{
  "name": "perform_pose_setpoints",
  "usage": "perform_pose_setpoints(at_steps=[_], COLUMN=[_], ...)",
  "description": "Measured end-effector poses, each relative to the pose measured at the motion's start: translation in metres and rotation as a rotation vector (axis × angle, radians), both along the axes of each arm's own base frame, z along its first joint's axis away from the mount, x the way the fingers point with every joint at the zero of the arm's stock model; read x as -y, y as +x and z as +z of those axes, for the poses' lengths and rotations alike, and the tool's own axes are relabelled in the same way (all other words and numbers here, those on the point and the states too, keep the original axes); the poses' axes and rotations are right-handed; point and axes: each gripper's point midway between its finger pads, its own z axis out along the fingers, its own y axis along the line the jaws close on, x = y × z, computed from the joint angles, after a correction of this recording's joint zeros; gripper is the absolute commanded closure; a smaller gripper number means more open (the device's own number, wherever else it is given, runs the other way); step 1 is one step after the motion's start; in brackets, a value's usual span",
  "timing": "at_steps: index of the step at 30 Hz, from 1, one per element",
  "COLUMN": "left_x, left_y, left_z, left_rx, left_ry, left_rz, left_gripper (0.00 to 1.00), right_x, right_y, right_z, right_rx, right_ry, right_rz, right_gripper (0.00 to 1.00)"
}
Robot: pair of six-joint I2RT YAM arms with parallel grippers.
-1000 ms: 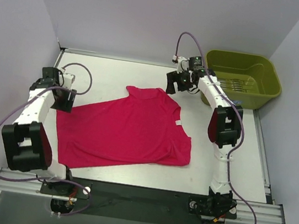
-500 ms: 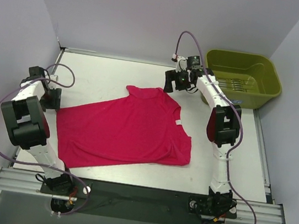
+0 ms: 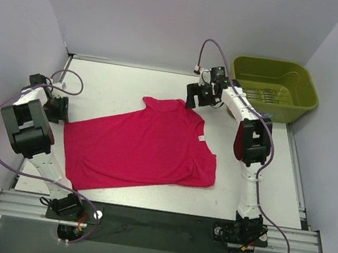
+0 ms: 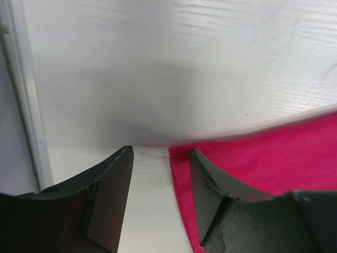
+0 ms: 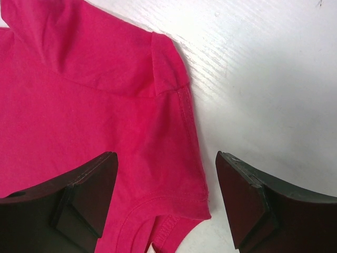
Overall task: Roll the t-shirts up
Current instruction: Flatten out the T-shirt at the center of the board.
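Two open hands frame the magenta t-shirt (image 3: 140, 151) spread flat on the desk (image 3: 118, 82), left hand (image 4: 160, 153) at a hem corner, right hand (image 5: 166, 155) over a sleeve; next, likely pinching edges to start rolling.

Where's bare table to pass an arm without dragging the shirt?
Free: far-left table between t-shirt and back wall; near-right strip beside the right arm. Crowded: right gripper and tub at far right, left gripper at the shirt's left corner.
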Motion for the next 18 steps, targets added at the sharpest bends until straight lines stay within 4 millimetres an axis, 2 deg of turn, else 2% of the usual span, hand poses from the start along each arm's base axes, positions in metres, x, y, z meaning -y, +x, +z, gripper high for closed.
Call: perform_pose_setpoints(at_steps=[5, 12, 15, 16, 18], left_x=[0.010, 0.012, 0.012, 0.013, 0.014], left_y=[0.003, 0.002, 0.003, 0.003, 0.003], left_z=[0.000, -0.006, -0.006, -0.006, -0.007], left_rx=[0.016, 0.006, 0.010, 0.010, 0.011], left_ry=[-0.044, -0.055, -0.055, -0.056, -0.061], left_rz=[-0.021, -0.025, -0.030, -0.031, -0.035], left_gripper=[0.43, 0.46, 0.53, 0.60, 0.68], right_x=[0.001, 0.002, 0.003, 0.003, 0.004], right_y=[-0.004, -0.008, -0.010, -0.011, -0.012], right_z=[-0.004, -0.009, -0.009, -0.010, -0.010], right_rx=[-0.017, -0.036, -0.042, -0.045, -0.052], right_ry=[-0.006, -0.011, -0.014, -0.015, -0.017], right_rz=[-0.001, -0.001, -0.001, -0.001, -0.001], right_gripper=[0.24, 0.24, 0.23, 0.23, 0.23])
